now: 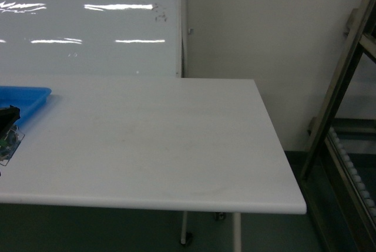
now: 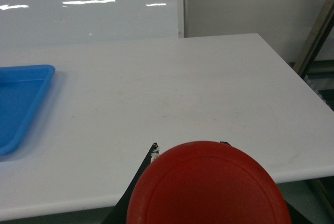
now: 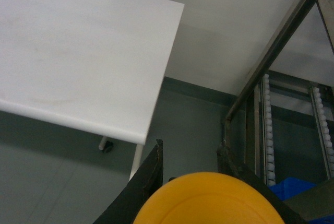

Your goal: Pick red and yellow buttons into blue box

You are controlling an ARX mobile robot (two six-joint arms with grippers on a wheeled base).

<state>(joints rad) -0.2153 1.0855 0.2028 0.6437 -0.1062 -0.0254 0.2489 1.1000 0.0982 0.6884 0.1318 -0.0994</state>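
- Left gripper [image 2: 190, 148]: on my left wrist camera its two dark fingertips poke up on either side of the red button [image 2: 209, 185], closed on it. In the head view I get only a dark piece of this arm at the far left edge.
- Red button: its dome cap fills the bottom of the left wrist picture, held above the near edge of the white table [image 2: 172, 88].
- Right gripper [image 3: 190, 156]: on my right wrist camera its dark fingers flank the yellow button [image 3: 209, 200], shut on it. It is out of frame in the head view.
- Yellow button: its cap fills the bottom of the right wrist picture, held off the table's corner, over the grey floor [image 3: 57, 182].
- Blue box [image 3: 292, 188]: a blue corner low on the right, beside the metal roller rack [image 3: 269, 125]; I cannot tell more.
- Shallow blue tray [image 2: 21, 104]: on the table's left side, well apart from the red button.
- Whiteboard [image 1: 88, 23]: behind the table.
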